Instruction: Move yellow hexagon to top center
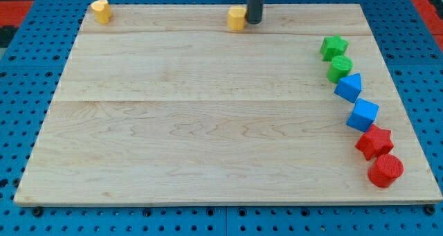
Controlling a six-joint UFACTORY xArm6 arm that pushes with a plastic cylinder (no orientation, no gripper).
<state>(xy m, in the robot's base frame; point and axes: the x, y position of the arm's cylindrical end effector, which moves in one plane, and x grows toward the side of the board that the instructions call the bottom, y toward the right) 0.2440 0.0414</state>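
Observation:
A yellow hexagon block (237,18) sits at the top centre of the wooden board (208,125), close to its top edge. My tip (254,21) stands just to the right of the hexagon, touching or nearly touching its right side. A second yellow block (102,10), heart-like in shape, sits at the board's top left corner.
Down the right side runs a curved line of blocks: a green star (333,47), a green round block (340,68), a blue triangular block (349,87), a blue cube (363,114), a red star (374,141) and a red cylinder (385,170). Blue pegboard surrounds the board.

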